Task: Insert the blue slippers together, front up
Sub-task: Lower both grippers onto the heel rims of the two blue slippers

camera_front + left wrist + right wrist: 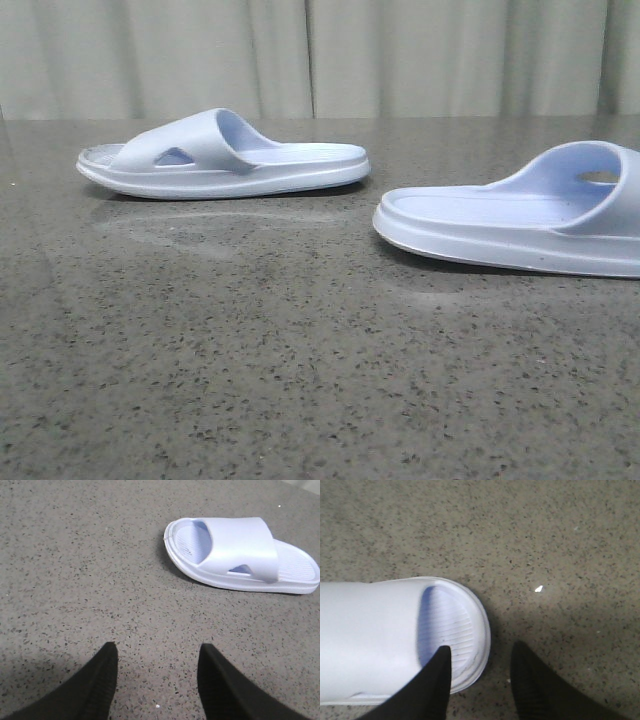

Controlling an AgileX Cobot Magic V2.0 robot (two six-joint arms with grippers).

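Two pale lavender-blue slippers lie sole-down on the speckled grey table. One slipper (225, 158) lies at the far left, side-on, its strap toward the left; it also shows in the left wrist view (240, 555). The other slipper (520, 222) lies at the right, cut by the frame edge. My left gripper (157, 652) is open and empty above bare table, well short of the first slipper. My right gripper (481, 652) is open; one finger hangs over the toe end of the right slipper (395, 640), the other over the table beside its rim. Neither gripper shows in the front view.
The speckled grey table (300, 350) stretches across the front. A pale curtain (400, 55) closes off the back. A small white fleck (538, 588) lies on the table beside the right slipper.
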